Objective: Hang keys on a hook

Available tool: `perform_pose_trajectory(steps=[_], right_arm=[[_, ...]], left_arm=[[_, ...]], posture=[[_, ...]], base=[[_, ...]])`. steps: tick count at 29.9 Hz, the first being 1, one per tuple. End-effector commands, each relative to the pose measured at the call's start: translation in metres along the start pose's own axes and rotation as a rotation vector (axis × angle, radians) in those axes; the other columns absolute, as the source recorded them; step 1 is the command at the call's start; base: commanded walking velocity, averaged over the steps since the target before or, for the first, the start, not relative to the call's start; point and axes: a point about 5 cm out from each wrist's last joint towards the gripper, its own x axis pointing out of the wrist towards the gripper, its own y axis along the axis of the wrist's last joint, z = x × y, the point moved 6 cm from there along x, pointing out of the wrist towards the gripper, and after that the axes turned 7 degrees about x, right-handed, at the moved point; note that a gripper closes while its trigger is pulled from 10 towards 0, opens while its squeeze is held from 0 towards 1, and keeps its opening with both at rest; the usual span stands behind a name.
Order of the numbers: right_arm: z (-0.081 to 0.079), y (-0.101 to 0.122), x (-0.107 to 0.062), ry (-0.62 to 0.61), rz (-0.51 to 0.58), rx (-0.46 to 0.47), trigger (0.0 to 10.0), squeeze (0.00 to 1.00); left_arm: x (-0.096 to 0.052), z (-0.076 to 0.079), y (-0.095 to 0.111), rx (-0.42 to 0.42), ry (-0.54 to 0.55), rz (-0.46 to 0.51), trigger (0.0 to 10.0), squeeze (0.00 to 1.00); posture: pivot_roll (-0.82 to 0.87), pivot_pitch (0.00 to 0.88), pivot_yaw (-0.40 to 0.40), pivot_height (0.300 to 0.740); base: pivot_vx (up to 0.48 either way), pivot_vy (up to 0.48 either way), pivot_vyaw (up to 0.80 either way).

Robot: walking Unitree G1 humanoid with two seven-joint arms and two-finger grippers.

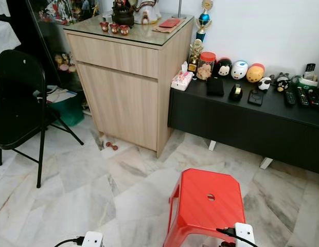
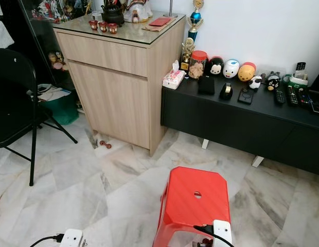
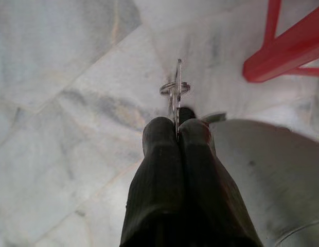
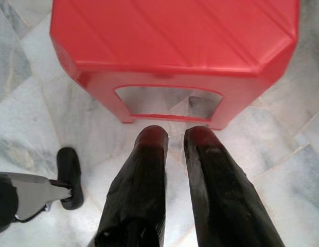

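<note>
The left gripper (image 3: 176, 128) hung low over the pale marble floor (image 1: 87, 190), its two black fingers pressed together on a thin metal key with a silver ring (image 3: 175, 90) that stuck out past the tips. The right gripper (image 4: 175, 136) hung on the right with its fingers a little apart and empty, just near of a red plastic stool (image 1: 208, 203). Farther off stood a light wooden cabinet (image 1: 126, 87), with a low black sideboard (image 1: 242, 121) to its right.
</note>
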Motion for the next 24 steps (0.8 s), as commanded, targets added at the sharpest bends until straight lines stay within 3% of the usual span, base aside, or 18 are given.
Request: perform_pose_trajectory(steps=[1, 6, 16, 24], right_arm=[[-0.003, -0.005, 0.000, 0.000, -0.001, 0.027, 10.0, 0.00], [-0.023, -0.014, 0.002, 0.037, -0.017, 0.003, 10.0, 0.00], [-0.024, -0.016, 0.002, 0.039, -0.026, -0.018, 10.0, 0.00], [-0.025, -0.005, 0.003, 0.047, -0.002, -0.013, 10.0, 0.00]], left_arm=[[-0.005, 0.007, -0.029, 0.033, -0.028, -0.087, 10.0, 0.00], [-0.006, 0.004, -0.032, 0.051, -0.028, -0.101, 10.0, 0.00], [-0.007, 0.004, -0.036, 0.043, -0.019, -0.118, 10.0, 0.00], [-0.007, 0.007, -0.040, 0.048, -0.022, -0.135, 10.0, 0.00]], posture=[[0.16, 0.000, -0.021, 0.740], [0.15, 0.000, -0.012, 0.740], [0.16, 0.000, -0.032, 0.740], [0.15, 0.000, -0.035, 0.740]], base=[[0.000, 0.000, 0.00], [-0.210, 0.000, 0.00], [-0.343, 0.000, 0.00], [-0.344, 0.000, 0.00]])
